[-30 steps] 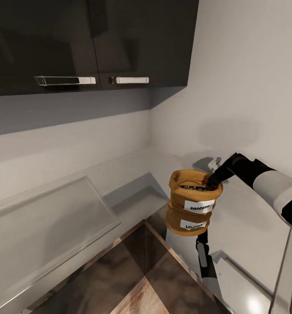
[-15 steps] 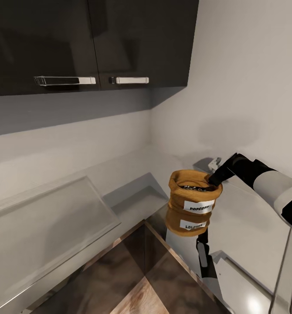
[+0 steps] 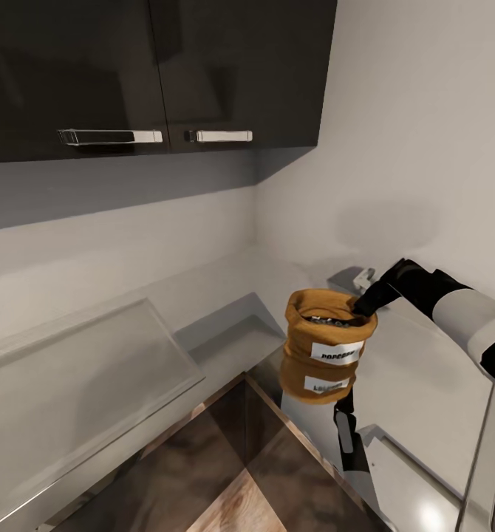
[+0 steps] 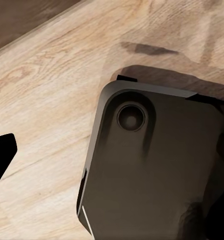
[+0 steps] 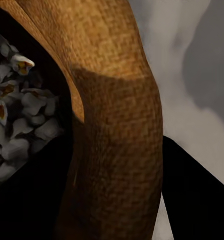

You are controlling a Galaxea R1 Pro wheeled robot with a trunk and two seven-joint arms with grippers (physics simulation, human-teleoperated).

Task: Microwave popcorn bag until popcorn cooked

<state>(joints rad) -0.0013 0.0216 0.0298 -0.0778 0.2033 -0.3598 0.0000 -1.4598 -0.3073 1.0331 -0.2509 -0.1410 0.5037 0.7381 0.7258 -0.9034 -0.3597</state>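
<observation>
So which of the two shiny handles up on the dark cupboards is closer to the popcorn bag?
The shorter handle, on the cupboard door nearer the corner wall. It sits more directly above the popcorn bag; the longer handle is farther off.

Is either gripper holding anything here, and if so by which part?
The right gripper holds the popcorn bag by its rolled rim, one finger inside the mouth, one outside. The left gripper holds nothing.

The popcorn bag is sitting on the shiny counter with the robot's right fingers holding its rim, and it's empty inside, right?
Not quite. The popcorn bag isn't empty: the right wrist view shows pale popcorn inside it. The rest holds: it sits on the glossy countertop, and the right gripper pinches its rolled rim.
</observation>
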